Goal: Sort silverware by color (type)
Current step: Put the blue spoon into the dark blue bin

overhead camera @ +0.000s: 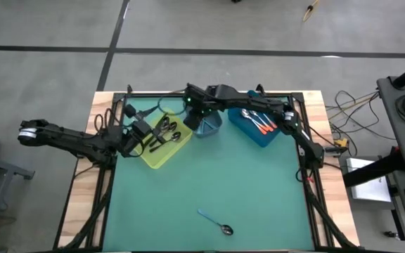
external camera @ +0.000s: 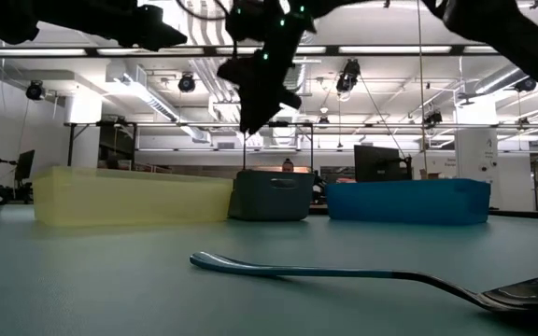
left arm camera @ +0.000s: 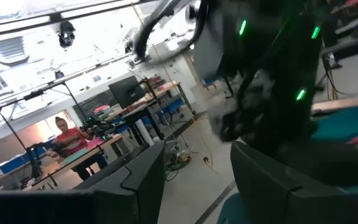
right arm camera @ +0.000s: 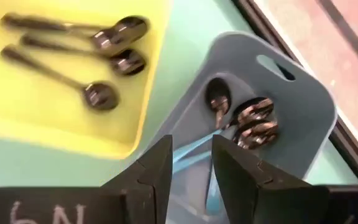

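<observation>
We see left pincer (overhead camera: 140, 133) beside yellow bin (overhead camera: 166, 143) with black spoons (right arm camera: 98, 96), fingers apart, empty. Right pincer (right arm camera: 190, 163) over grey-blue bin (right arm camera: 277, 102), slightly parted, nothing gripped; light-blue spoons (right arm camera: 244, 121) partly hidden. Blue bin (overhead camera: 259, 126): orange-red spoons (overhead camera: 262, 124). One spoon (overhead camera: 215, 221) alone on worktop (overhead camera: 216, 176).

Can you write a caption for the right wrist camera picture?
Right tool open above the grey-blue bin of light blue spoons, beside black spoons in the yellow bin.

Yellow bin (overhead camera: 166, 156) centre-left of high view, grey-blue bin (overhead camera: 209, 126) just right of it, blue bin (overhead camera: 259, 133) further right, all on green table (overhead camera: 216, 183). Person in red (left arm camera: 67, 138) at a bench, bkgd.
</observation>
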